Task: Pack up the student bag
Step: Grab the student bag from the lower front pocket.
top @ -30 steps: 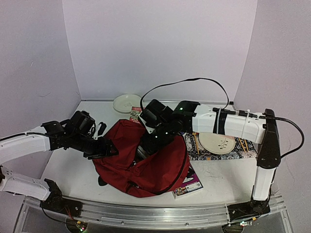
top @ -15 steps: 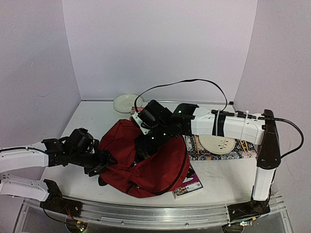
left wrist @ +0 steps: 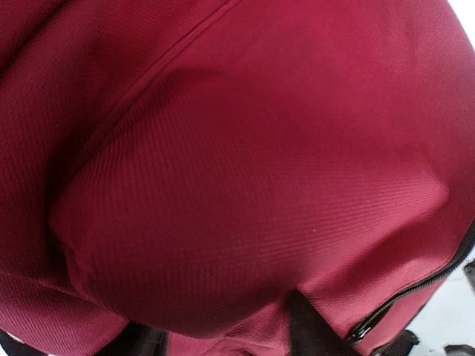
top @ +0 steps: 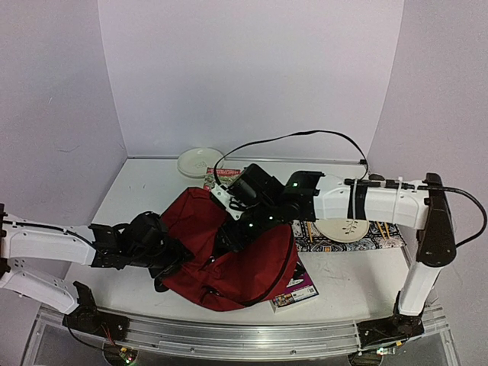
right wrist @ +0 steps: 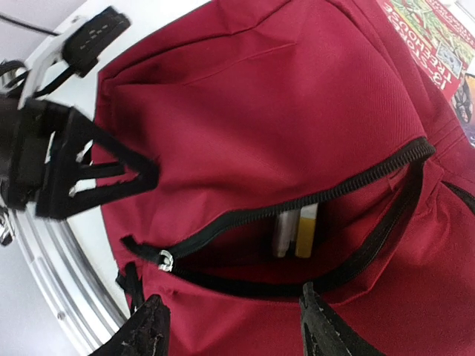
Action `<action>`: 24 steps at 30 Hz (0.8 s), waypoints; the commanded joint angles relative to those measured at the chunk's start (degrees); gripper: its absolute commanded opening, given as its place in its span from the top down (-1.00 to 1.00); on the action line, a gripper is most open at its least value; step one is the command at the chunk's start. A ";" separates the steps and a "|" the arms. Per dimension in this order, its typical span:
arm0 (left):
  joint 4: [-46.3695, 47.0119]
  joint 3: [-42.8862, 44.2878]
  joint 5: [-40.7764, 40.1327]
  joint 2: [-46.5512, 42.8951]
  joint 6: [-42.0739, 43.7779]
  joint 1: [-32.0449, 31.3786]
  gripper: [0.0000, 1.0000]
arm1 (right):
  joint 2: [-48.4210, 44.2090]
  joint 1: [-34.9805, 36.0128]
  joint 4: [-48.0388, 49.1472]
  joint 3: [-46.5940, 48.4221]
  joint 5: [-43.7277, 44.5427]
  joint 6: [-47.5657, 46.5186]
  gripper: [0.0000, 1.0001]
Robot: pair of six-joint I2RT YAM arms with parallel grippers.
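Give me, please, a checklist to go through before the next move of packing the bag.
1. The zip of the bag is open: ok.
2. The right gripper is open and empty: ok.
3. The left gripper grips the bag: cannot tell; its camera shows only red fabric.
4. Every book is packed: not ok; two books are still outside the bag.
5. Room is left inside: cannot tell.

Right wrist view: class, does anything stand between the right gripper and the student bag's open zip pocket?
Nothing visible does. The right gripper hangs open directly over the student bag, and the zip pocket gapes just beyond its fingertips. The left gripper is off to one side, at the bag's edge.
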 commanded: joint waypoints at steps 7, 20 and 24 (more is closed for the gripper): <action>8.28 5.70 -6.89 3.17 -0.41 -2.64 0.96 | -6.29 0.77 2.60 -3.62 -6.91 -7.63 -0.24; 7.74 8.23 -5.66 -2.82 0.87 -2.85 1.00 | -3.71 2.45 2.10 -1.49 -7.00 -21.33 -0.26; 7.75 7.84 -5.36 -4.20 0.77 -2.86 1.00 | -0.97 4.49 1.20 0.16 -3.36 -24.08 -0.24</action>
